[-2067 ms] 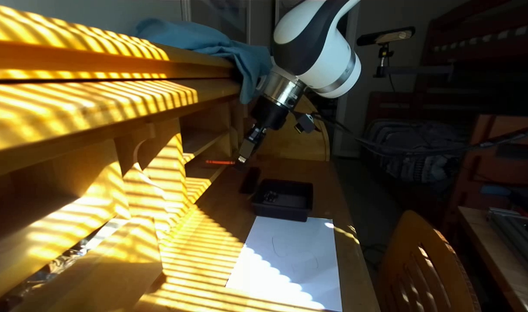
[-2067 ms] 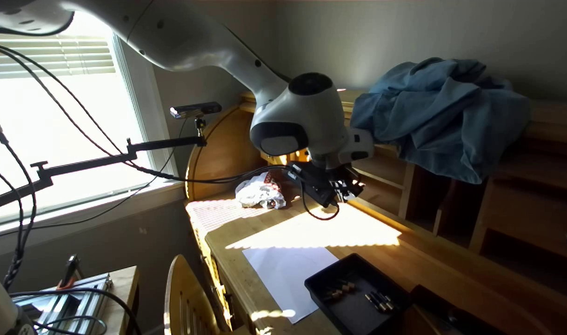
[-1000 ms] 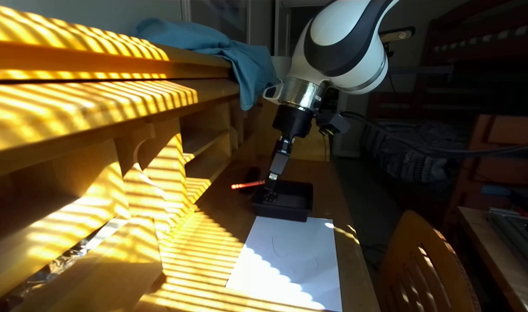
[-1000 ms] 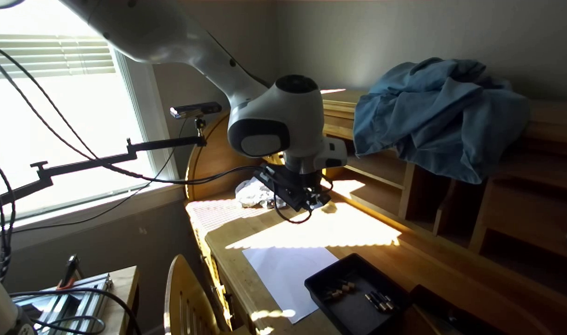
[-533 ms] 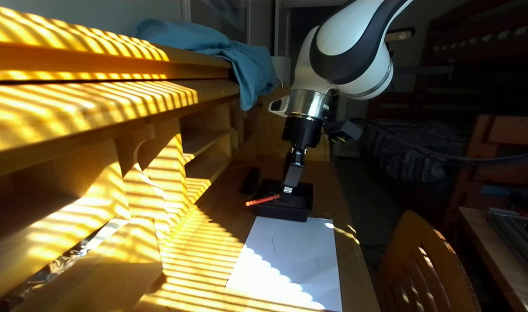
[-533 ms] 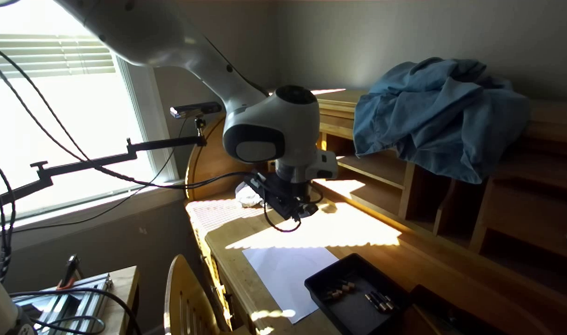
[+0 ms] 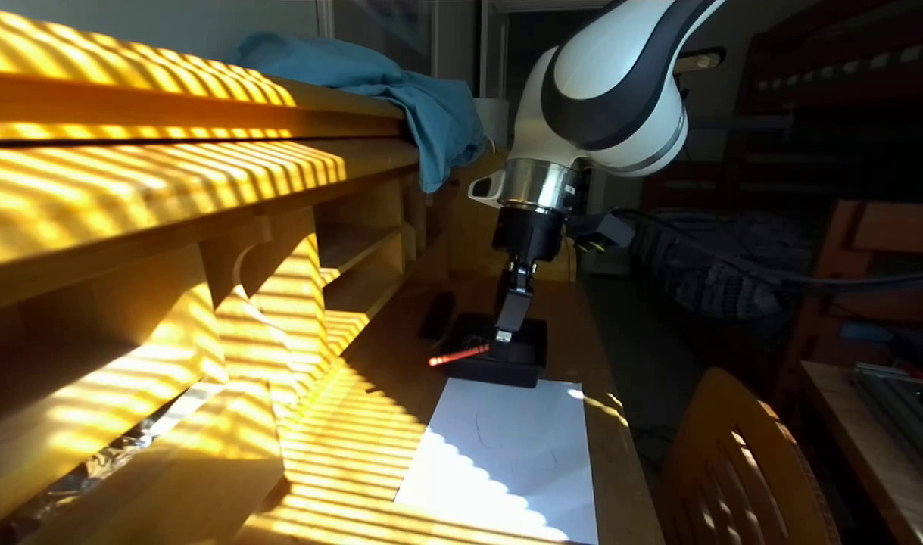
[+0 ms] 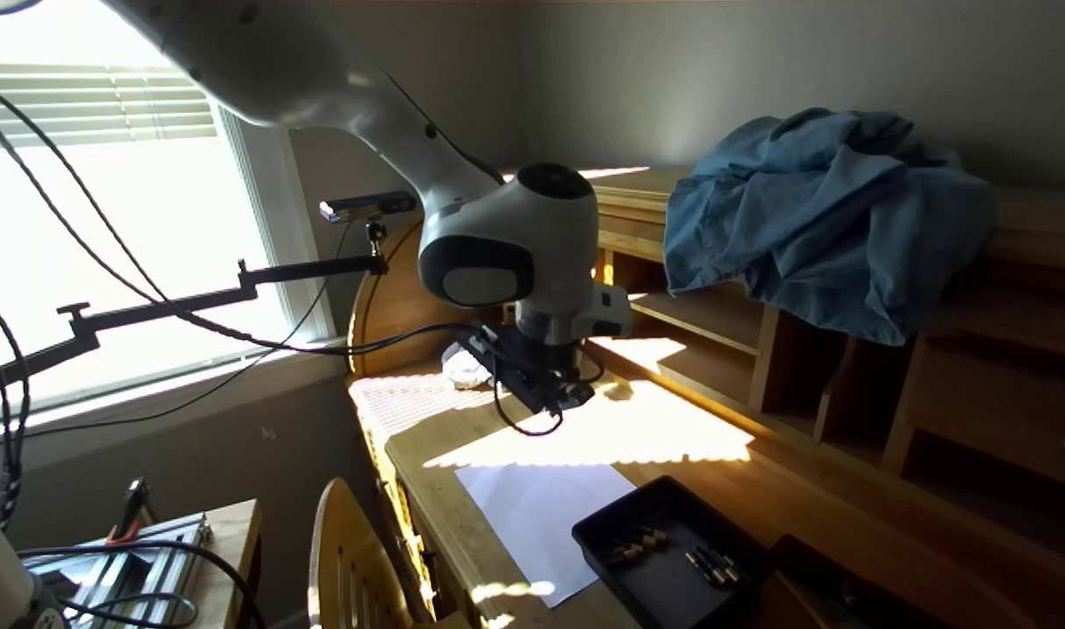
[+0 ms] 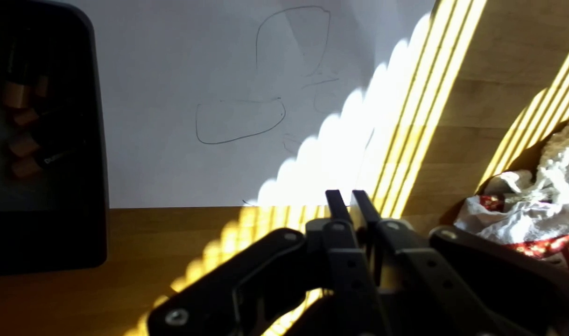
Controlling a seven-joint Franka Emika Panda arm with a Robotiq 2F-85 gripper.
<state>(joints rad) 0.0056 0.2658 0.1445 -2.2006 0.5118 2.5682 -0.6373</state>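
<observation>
The claw (image 9: 346, 194) is clamped on a skinny red stick (image 7: 459, 355), poking out left in an exterior view, up over the tabletop (image 8: 812, 489). Wrist view's got a scribbled-on white sheet (image 9: 167, 70), black tray (image 9: 81, 240) with batteries (image 9: 17, 95) to its left and a crumpled white-and-red bundle (image 9: 527, 217) off right.

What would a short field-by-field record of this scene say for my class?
Grip: claw closed to a narrow gap, above the wooden desk
Load: red stick, apparently held at one end
Page: white sheet with faint lines, on the desk
Container: black tray by the sheet's edge
Contents: copper-ended batteries
Nearby: crumpled wrapping on the desk
Above: blue cloth draped over the shelf unit
</observation>
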